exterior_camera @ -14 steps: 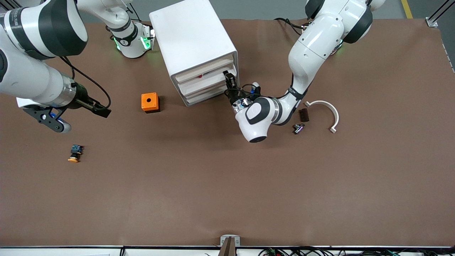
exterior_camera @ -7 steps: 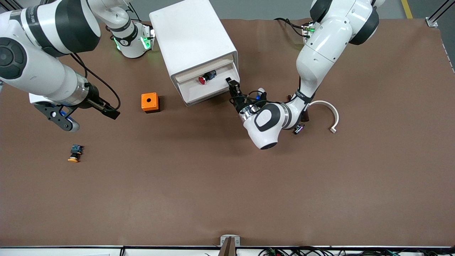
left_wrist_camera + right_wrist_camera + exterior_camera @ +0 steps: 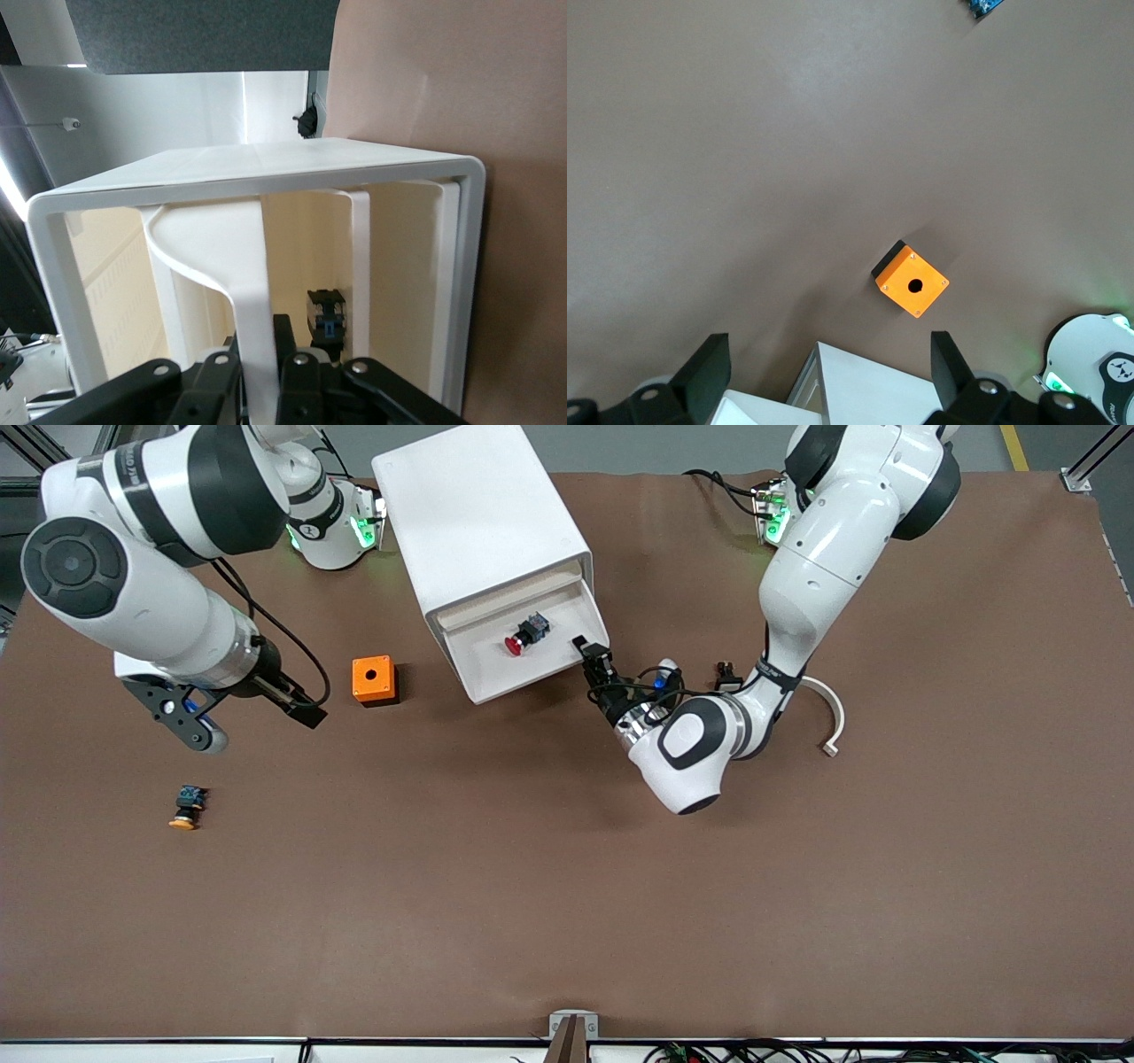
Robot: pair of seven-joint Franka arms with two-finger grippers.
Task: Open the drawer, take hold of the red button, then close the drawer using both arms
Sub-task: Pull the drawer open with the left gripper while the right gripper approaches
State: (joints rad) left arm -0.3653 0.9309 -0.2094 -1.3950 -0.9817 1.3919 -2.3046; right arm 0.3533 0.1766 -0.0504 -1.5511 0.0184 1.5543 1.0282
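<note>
The left end effector [image 3: 592,652] sits at the front corner of the pulled-out drawer [image 3: 532,669], at the left arm's end of that front, its fingers pinched on the drawer's front lip; the left wrist view shows the white lip running down between the black fingers [image 3: 288,367]. From there the button [image 3: 524,634] lies inward on the drawer's floor, toward the cabinet [image 3: 478,522] and the right arm's end, close by but inside the tray. It lies on its side, long axis slanting across the tray, red cap toward the front camera and the right arm's end, dark body toward the cabinet. The right end effector [image 3: 252,704] hangs with its fingers spread wide and empty over bare table [image 3: 567,886] by the orange cube [image 3: 373,680], which its wrist camera looks down on; the cube lies between it and the cabinet. In my judgement the left end effector is nearer but busy with the drawer, so the free right one must cross over the cube and come down into the tray, with fingers set across the button's slanted axis.
</note>
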